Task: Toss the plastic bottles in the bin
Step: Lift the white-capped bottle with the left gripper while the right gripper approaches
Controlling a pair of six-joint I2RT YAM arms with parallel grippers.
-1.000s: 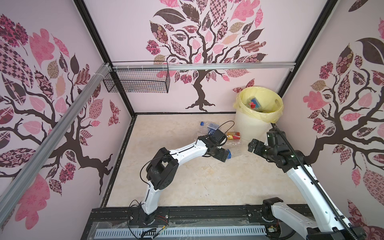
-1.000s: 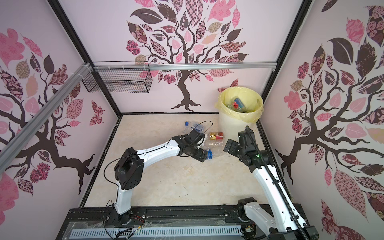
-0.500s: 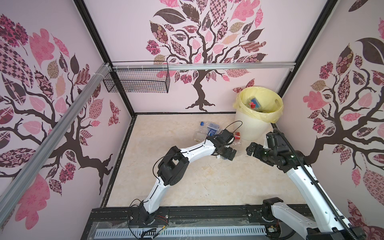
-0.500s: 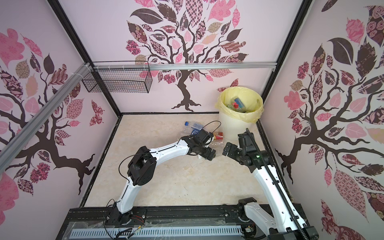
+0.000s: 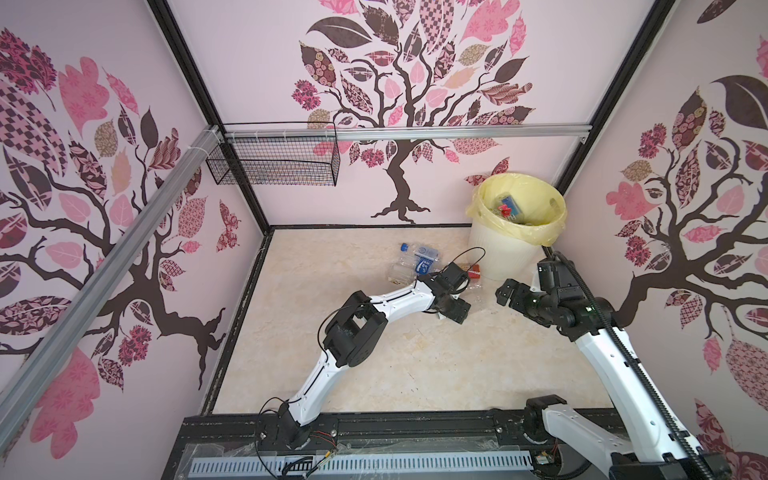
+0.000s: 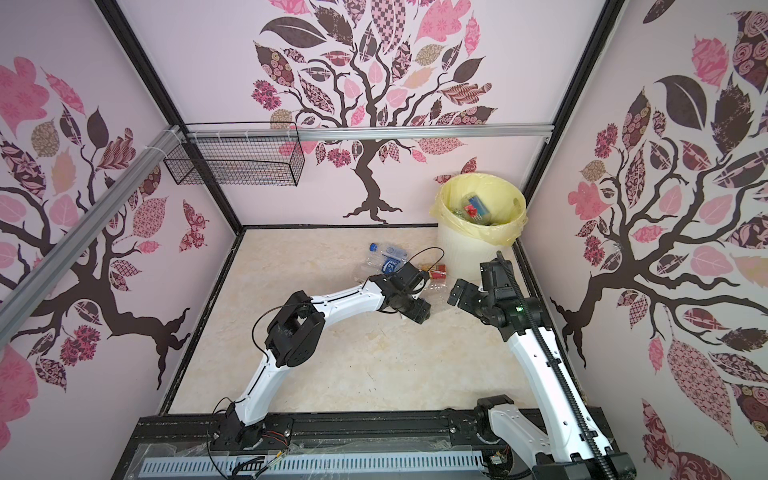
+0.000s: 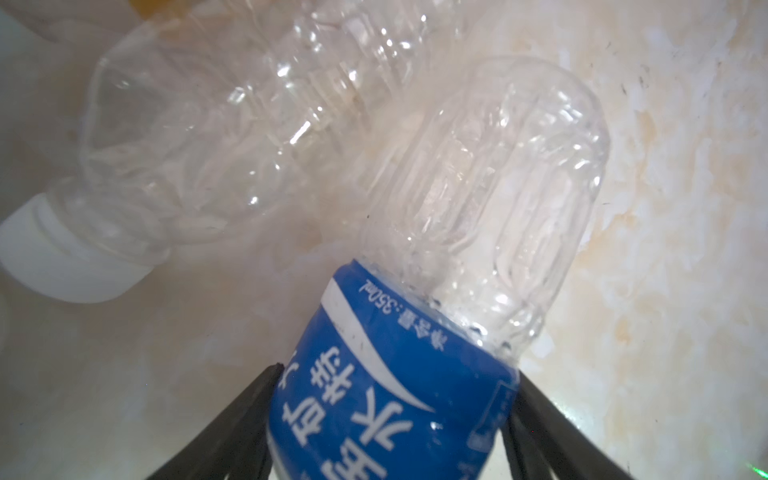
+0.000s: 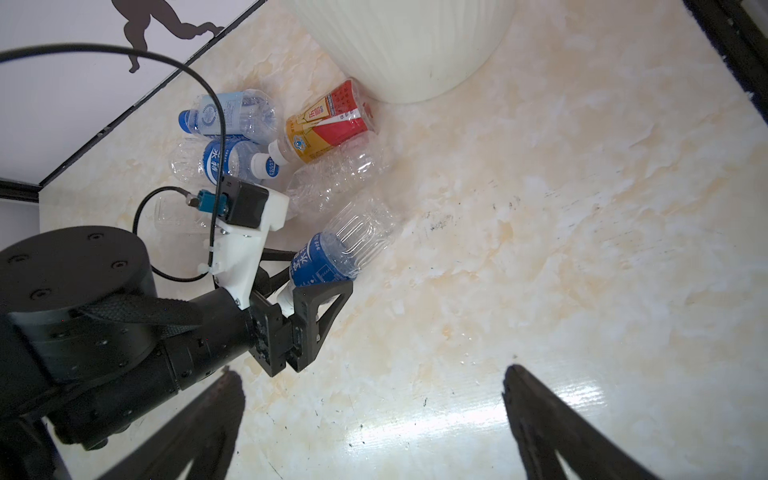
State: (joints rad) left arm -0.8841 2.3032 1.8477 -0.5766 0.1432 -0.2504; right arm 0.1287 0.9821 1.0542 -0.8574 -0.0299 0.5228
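Not yet gripped, a clear bottle (image 8: 340,253) sat in the left gripper (image 7: 397,370), both jaws closing on its blue label, its base low by the floor (image 8: 540,249). Other bottles (image 8: 328,120) lay heaped just beyond it, the red-gold one just beside the bin (image 5: 494,253), with more showing inside it. Nearby the right gripper (image 8: 372,372) hung over bare floor, jaws wide, holding nothing.

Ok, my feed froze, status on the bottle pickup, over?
Left gripper closing on blue-labelled bottle. Right gripper open, empty. Crushed clear bottle close beside that one.
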